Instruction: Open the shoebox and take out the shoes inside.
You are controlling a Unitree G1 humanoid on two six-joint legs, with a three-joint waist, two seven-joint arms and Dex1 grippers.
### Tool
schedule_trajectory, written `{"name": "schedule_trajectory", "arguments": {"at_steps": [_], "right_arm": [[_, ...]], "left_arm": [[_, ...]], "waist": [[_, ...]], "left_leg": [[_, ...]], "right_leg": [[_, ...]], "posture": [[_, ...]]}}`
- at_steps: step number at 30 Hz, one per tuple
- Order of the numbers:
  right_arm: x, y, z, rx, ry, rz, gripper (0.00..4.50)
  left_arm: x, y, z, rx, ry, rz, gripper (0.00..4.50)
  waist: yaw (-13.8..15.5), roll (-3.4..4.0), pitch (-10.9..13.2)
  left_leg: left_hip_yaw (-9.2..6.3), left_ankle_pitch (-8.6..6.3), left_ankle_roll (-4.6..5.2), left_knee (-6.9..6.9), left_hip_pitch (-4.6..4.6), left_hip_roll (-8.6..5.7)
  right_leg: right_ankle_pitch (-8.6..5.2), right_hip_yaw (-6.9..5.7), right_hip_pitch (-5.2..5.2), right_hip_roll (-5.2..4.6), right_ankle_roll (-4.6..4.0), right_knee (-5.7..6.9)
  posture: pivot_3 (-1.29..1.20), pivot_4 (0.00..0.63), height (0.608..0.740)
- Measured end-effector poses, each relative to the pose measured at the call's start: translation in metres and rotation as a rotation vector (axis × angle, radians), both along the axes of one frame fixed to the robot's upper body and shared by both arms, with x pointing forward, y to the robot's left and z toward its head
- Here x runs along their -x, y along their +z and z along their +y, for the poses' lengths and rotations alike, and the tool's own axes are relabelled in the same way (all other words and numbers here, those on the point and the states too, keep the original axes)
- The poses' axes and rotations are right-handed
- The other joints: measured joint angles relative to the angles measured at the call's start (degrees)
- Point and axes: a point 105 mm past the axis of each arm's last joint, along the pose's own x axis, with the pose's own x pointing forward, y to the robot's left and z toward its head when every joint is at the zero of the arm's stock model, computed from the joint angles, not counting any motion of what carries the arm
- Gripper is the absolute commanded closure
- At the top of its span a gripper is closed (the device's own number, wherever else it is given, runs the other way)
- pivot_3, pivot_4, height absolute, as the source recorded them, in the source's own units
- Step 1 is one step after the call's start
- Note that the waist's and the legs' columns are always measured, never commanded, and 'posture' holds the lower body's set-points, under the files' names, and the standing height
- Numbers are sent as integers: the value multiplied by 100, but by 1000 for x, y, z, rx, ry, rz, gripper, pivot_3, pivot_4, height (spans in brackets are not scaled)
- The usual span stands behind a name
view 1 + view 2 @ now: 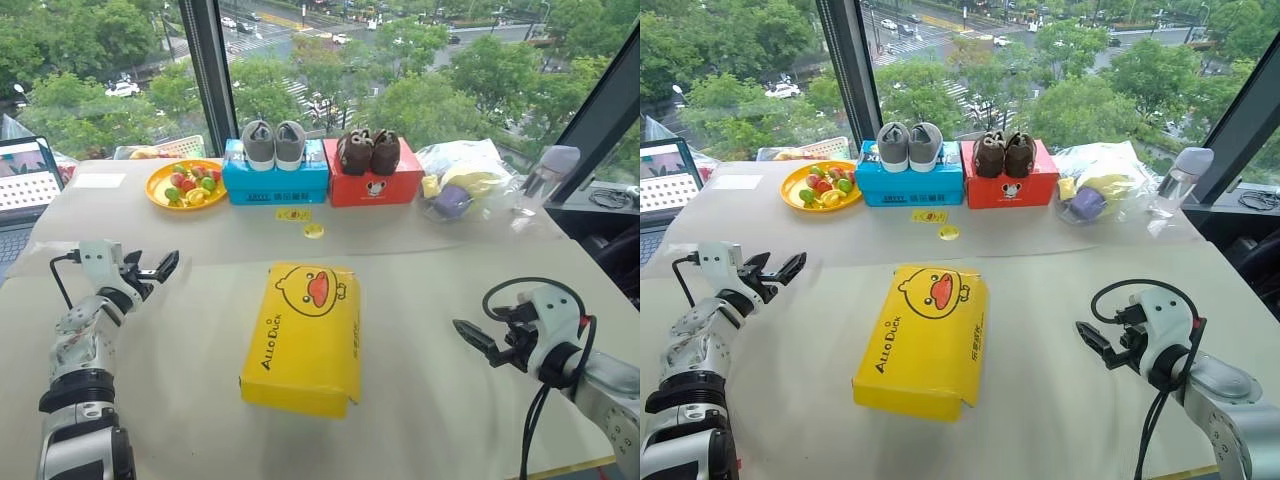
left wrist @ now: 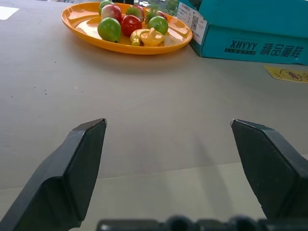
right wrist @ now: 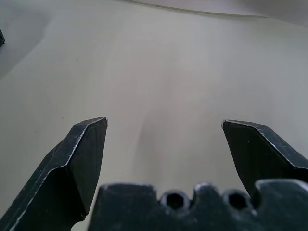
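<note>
Closed shoebox on a window-side counter

The yellow shoebox [image 1: 302,336] lies shut, mid-counter [image 1: 430,300], between both pincers. Left pincer [image 2: 168,144] and right pincer [image 3: 163,139] gape wide, empty. The left wrist view adds a fruit plate [image 2: 86,33], possibly plastic fruit.

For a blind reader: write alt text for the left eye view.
A closed yellow shoebox lies on the table between the open left gripper and right gripper. Behind stand a blue shoebox, a red shoebox and a fruit plate.
</note>
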Motion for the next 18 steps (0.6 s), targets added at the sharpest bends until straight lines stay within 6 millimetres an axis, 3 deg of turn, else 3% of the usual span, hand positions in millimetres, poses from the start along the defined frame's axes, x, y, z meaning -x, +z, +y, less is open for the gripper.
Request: {"name": "schedule_trajectory", "arguments": {"at_steps": [2,5,6,7,10,15,18], "right_arm": [[-1,0,1,-1,2,0,0],[-9,0,3,-9,22,2,0],[-13,3,9,-6,64,0,0],[-12,3,6,9,74,11,0],[-16,5,7,9,97,17,0],[-25,9,12,14,164,26,0],[-30,11,16,22,199,23,0]], "left_arm": [[1,0,-1,-7,-14,2,71],[24,18,-35,-176,-345,22,71],[56,28,-48,-274,-589,108,71],[75,39,-54,-314,-727,150,71],[108,59,-64,-338,-928,192,71],[148,53,-66,-271,-1066,290,71],[157,52,-60,-270,-1070,302,71]], "waist": [[-3,0,0],[-79,-7,4],[-160,-23,17],[-180,-12,17],[-141,54,14],[-110,82,23],[-116,82,23]], "left_leg": [[0,0,0,0,0,0],[3,-1,0,0,-5,1],[11,-2,-3,4,-17,16],[12,-2,-2,-4,-9,13],[15,-8,4,-7,0,5],[10,-1,-6,-9,3,8],[9,0,-8,-9,6,8]], "right_leg": [[0,0,0,0,0,-1],[-2,3,-7,-1,0,0],[0,2,-25,8,-6,-4],[-3,0,-23,1,-10,1],[-27,2,-17,-6,5,-2],[-69,4,-18,5,-2,10],[-70,3,-17,7,-5,13]], "posture": [[0,150,731],[0,150,731],[0,150,731],[0,150,731],[0,150,731],[0,150,731],[0,150,731]]}}
